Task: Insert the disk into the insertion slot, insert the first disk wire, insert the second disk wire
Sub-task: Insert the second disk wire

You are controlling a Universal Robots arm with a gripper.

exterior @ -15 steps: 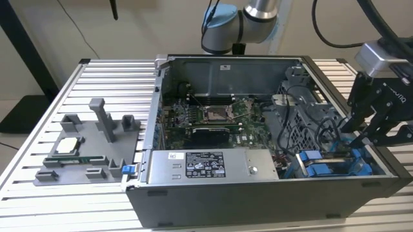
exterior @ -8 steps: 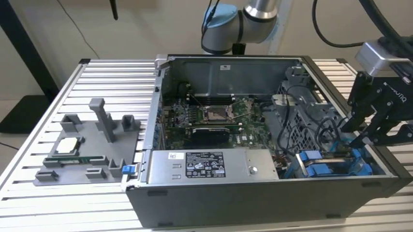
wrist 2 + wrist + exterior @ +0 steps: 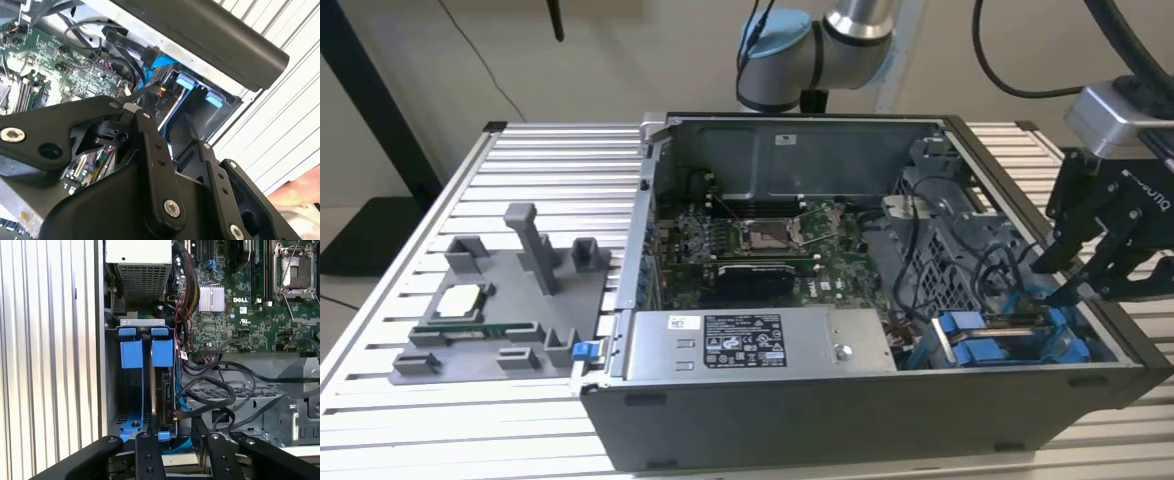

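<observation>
A slatted metal bench [image 3: 520,160] is carrying an open computer case [image 3: 854,425]. A pale wall is running behind it and a black stand leg [image 3: 380,110] is standing at the exterior view's left. A grey fixture [image 3: 540,250] is sitting on the bench left of the case, holding a processor chip [image 3: 460,300]. Inside the case, the power-supply box [image 3: 761,345] is lying along the near wall and the motherboard [image 3: 761,240] is lying beyond it.

The arm [image 3: 834,35] is rising at the far side. Its claw [image 3: 1067,285] is hanging, pointing down, over the case's near right corner, just above the insertion slot [image 3: 142,322]. The disk [image 3: 165,390] is sitting edge-on, down inside the slot, on the side nearer the motherboard, under 1 of 2 blue tabs [image 3: 162,352]. Black cables [image 3: 215,390] are looping just beside it. The claw is open and gripping nothing.
</observation>
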